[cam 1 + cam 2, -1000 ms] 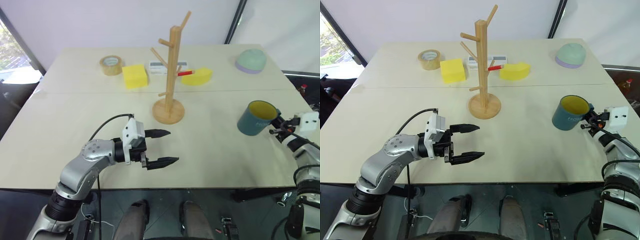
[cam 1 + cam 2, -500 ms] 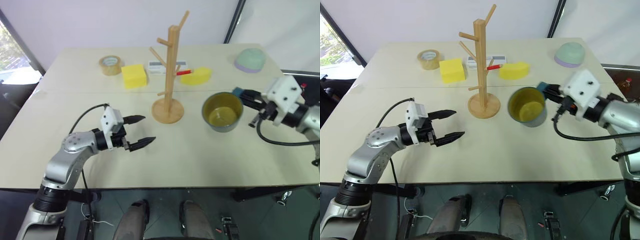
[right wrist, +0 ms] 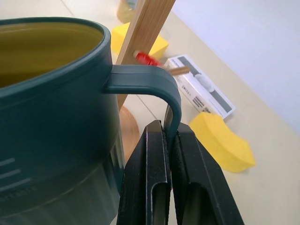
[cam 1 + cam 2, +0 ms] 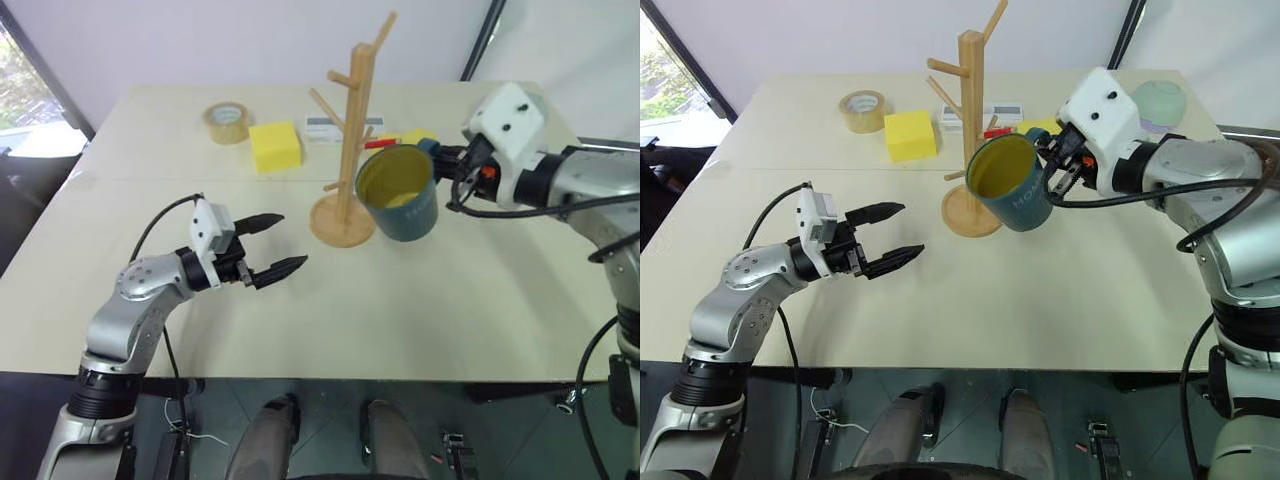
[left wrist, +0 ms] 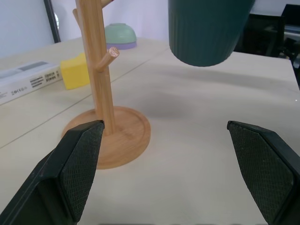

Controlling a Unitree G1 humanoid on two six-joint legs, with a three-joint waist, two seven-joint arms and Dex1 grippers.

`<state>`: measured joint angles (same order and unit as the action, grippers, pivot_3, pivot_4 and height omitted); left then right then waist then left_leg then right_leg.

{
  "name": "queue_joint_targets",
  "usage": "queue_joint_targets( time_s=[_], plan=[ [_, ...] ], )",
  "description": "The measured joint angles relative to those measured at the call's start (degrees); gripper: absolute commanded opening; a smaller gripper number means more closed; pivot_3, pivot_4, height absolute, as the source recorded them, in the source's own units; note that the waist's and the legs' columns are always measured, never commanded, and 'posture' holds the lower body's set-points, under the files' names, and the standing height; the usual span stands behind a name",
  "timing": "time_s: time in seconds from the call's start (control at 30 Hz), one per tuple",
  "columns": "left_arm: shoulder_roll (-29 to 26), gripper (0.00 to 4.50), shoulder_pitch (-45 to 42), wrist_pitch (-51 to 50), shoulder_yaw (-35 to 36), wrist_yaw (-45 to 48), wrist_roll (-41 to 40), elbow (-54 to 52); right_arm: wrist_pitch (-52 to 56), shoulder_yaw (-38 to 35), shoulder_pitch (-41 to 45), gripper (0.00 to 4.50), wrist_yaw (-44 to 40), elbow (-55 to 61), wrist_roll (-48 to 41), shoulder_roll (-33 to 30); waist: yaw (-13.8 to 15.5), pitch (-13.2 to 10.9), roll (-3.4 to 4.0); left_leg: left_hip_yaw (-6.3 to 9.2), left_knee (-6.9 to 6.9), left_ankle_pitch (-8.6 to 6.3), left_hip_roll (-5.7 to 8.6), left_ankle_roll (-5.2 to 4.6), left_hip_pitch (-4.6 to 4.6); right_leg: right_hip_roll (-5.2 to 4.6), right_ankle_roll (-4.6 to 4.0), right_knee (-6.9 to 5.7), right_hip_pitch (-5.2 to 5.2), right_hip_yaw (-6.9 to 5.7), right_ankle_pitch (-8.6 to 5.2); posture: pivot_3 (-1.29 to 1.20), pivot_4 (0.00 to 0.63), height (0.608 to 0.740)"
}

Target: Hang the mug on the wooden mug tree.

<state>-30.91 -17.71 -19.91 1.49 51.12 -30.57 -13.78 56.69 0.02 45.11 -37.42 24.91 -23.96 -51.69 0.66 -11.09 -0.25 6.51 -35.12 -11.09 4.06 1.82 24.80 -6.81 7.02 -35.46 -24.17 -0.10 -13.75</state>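
The teal mug (image 4: 400, 197) with a yellow inside hangs in the air, tipped so that its mouth faces me. My right gripper (image 3: 170, 127) is shut on its loop handle (image 3: 154, 79), with the handle's lower end pinched between the two black fingers. The mug is close against the right side of the wooden mug tree (image 4: 358, 120), level with its lower pegs; I cannot tell if they touch. My left gripper (image 4: 293, 240) stands open and empty above the table, left of the tree's round base (image 5: 119, 140).
Behind the tree lie a tape roll (image 4: 226, 122), a yellow sponge block (image 4: 275, 147), a white box (image 4: 330, 127), a red pen (image 4: 376, 143) and a yellow wedge (image 3: 224, 140). A green-and-lilac bowl (image 4: 1162, 98) sits at the far right. The table (image 4: 450, 300) stretches bare in front.
My right arm has swung the mug up and to the left, from the table's right side to beside the tree, tipping its mouth toward me. My left gripper moved forward and to the left, still open.
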Motion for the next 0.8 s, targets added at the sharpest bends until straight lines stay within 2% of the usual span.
queue_joint_targets(
  time_s=[0.3, 0.8],
  plan=[
    [-0.2, 4.50, 0.1, -1.0, 0.5, -0.3, -1.4, -0.5, 1.2, 4.5, 5.0, 0.07, -0.1, -3.8, 1.1, 3.3, -0.3, 0.0, 0.00, -0.10, -0.07, 0.01, 0.03, 0.00, 0.00, 0.05, 0.14, -0.07, 0.00, 0.00, 0.11, 0.00, 0.150, 0.740],
    [-0.4, 4.50, 0.2, -1.1, 1.5, -0.7, -2.3, -1.7, -8.8, 9.8, 9.7, 0.07, -3.9, -19.6, 8.1, 7.8, -1.3, 0.0, 0.00, -0.10, -0.13, 0.04, 0.08, 0.03, -0.01, 0.08, 0.17, -0.24, -0.02, 0.00, 0.13, 0.00, 0.150, 0.740]
  ],
)
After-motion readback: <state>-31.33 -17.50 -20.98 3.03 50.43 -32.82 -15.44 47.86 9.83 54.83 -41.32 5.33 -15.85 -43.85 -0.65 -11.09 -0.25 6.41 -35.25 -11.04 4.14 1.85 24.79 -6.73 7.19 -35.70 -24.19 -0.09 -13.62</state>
